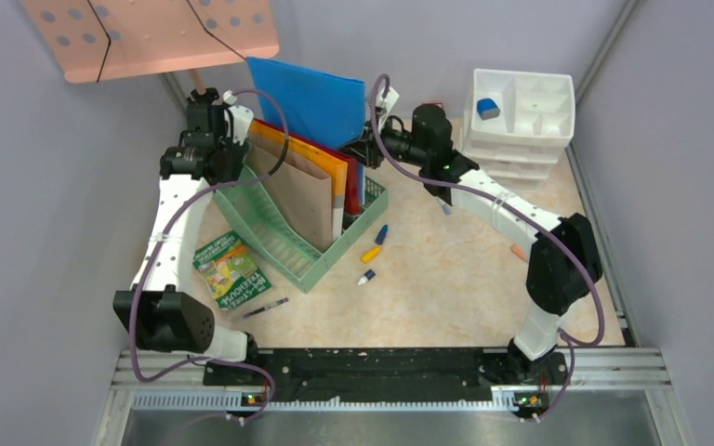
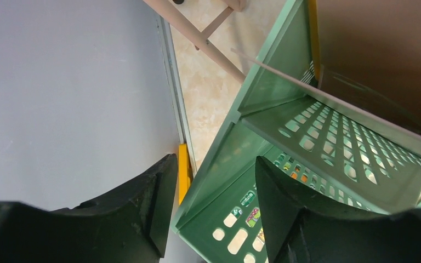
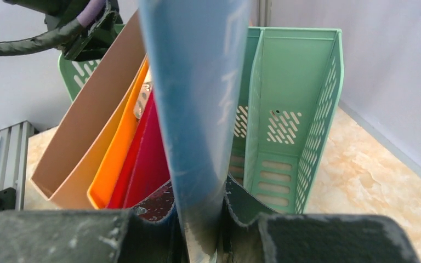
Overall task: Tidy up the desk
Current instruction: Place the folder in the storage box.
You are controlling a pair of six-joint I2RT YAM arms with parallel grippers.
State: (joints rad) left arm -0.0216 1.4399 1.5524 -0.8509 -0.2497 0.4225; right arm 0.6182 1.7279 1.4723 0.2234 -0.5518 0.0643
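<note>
On the beige desk (image 1: 446, 279) stands a green file rack (image 1: 288, 246) holding brown (image 1: 302, 190), orange and red folders. My right gripper (image 1: 364, 149) is shut on a blue folder (image 1: 307, 98), held upright above the rack's right end. In the right wrist view the blue folder (image 3: 203, 109) runs up from between the pads of the right gripper (image 3: 200, 203), beside an empty slot of the rack (image 3: 290, 109). My left gripper (image 2: 215, 159) is open astride the rack's back-left corner wall (image 2: 219, 164), one finger (image 2: 285, 219) inside and one (image 2: 153, 203) outside.
A white drawer unit (image 1: 521, 121) with a blue block (image 1: 488, 108) stands back right. Three markers (image 1: 371, 254), a green booklet (image 1: 231, 270), a black pen (image 1: 266, 308) and an orange piece (image 1: 518, 252) lie on the desk. A pink perforated plate (image 1: 149, 32) overhangs back left. Grey walls enclose everything.
</note>
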